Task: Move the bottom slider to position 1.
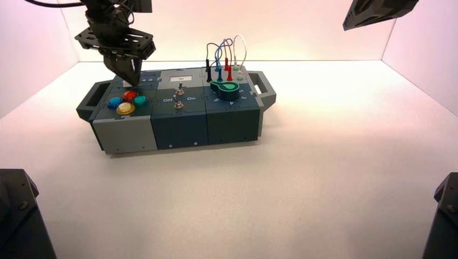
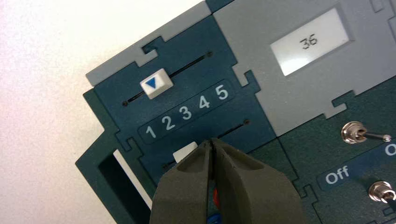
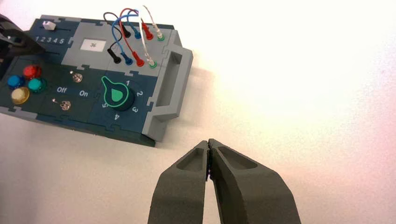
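White plastic, squarish and small: the cap of the bottom slider (image 2: pixel 185 151), partly hidden in the left wrist view. It is seated in a dark track on the blue-black panel (image 2: pixel 109 107) at the box's left end, between the printed white numerals (image 2: pixel 186 112) and the coloured round buttons (image 2: pixel 215 218). A short run of track is seen between cap and 1 end, so a small slide is judged to be needed.

Handling, as judged: light, with mild friction along the track; nothing to be lifted. The hard cap may be slippery under smooth fingers and could be skipped over if pressed at its top edge. Best contact: low on the side face toward the 5 end, with the push kept in line with the track. The white upper slider with blue triangle (image 2: pixel 156 84) should be left alone.

Jaws: the black left gripper (image 2: pixel 210 141) is held closed, nothing seen between its fingers, tips just beside the cap on its 5 side. Whether the cap is touched cannot be told. The black right gripper (image 3: pixel 209 142) is closed and empty, parked off the box's right side.
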